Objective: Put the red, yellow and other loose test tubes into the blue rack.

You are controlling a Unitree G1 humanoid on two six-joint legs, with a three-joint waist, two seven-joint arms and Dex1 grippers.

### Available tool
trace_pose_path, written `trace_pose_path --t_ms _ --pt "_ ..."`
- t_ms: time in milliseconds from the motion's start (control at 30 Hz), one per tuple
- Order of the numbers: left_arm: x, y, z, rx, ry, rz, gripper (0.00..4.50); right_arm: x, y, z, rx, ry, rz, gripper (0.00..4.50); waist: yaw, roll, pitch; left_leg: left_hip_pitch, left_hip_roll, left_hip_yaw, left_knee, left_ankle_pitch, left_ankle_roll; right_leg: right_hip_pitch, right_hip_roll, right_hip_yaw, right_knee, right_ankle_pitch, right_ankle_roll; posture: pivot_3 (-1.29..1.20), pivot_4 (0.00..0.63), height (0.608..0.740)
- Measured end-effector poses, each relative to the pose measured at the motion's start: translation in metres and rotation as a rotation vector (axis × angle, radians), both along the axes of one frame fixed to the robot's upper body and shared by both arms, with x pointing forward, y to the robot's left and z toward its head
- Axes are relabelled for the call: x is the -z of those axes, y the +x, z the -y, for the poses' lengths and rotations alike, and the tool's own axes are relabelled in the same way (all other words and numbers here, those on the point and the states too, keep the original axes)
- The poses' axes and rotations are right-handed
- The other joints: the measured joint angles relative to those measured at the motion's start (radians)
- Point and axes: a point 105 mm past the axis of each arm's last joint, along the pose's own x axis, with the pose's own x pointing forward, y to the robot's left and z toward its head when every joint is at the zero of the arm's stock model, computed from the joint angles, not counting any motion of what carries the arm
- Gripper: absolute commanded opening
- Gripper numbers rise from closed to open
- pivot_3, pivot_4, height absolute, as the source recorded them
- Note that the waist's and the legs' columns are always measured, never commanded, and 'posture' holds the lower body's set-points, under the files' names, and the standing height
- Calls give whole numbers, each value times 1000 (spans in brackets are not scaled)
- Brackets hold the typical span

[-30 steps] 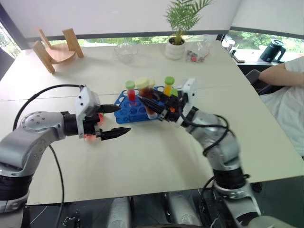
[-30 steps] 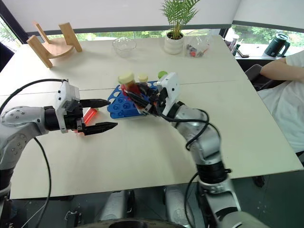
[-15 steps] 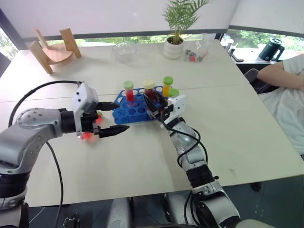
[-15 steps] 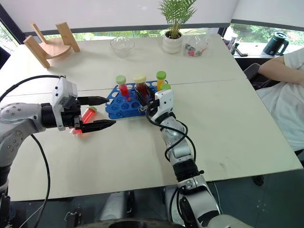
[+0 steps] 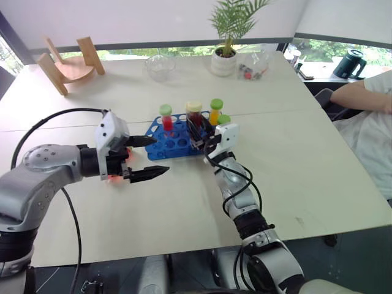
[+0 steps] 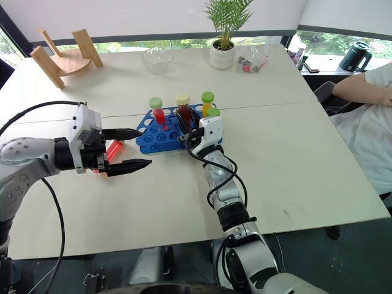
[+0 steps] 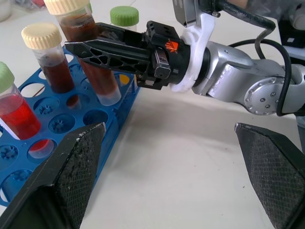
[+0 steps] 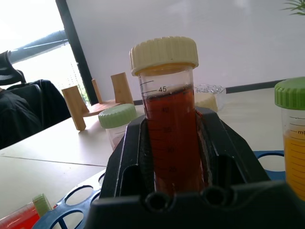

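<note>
The blue rack [image 5: 160,146] sits mid-table and holds a red tube [image 5: 166,120], a brown tube with a cream cap [image 7: 48,59] and a yellow tube [image 5: 216,112] with a green cap. My right gripper [image 5: 197,131] is shut on a second brown, cream-capped tube [image 8: 170,125], held nearly upright with its lower end at the rack's edge row [image 7: 106,95]. To the left of the rack, my left gripper [image 5: 157,156] is open and holds nothing. Beneath that gripper, a loose red tube [image 6: 113,149] with a green cap lies on the table.
At the table's far side are a wooden stand [image 5: 70,61], a glass bowl [image 5: 162,66], a potted plant [image 5: 226,56] and a clear bag of small items [image 5: 254,67]. A person's arm [image 5: 366,92] and a dark kettle [image 5: 353,64] are at the right edge.
My right arm has come down and its wrist has turned. The brown tube has gone from tilted above the rack to nearly upright at it. The left gripper has stayed put.
</note>
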Motion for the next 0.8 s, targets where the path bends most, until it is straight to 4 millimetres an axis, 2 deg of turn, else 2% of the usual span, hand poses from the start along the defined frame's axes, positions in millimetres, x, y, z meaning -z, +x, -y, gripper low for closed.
trace_pose_path --t_ms 500,567,600,733,800 --pt "2 0 0 -9 -5 -6 4500 13 5 -3 14 -12 -35 863 -2 0 0 1 0 0 0 0 0 1 0 0 0 0 0 0 150 740" --pt "2 -1 0 -7 -6 -6 4500 14 5 -3 9 -13 -37 1903 -2 0 0 1 0 0 0 0 0 1 0 0 0 0 0 0 150 740" --pt "2 -2 1 -5 -5 -7 4500 16 5 -5 -4 -19 -47 2249 -3 0 0 1 0 0 0 0 0 1 0 0 0 0 0 0 150 740" --pt "8 -3 0 -16 -8 -24 4500 35 -3 -9 -45 -61 -106 4322 1 0 0 1 0 0 -1 0 0 1 0 0 0 0 -1 0 150 740" --pt "10 2 -4 -66 -10 -17 4500 42 -12 -2 -72 -122 -126 4423 6 1 0 0 0 0 0 0 0 1 -1 0 0 0 0 0 150 740"
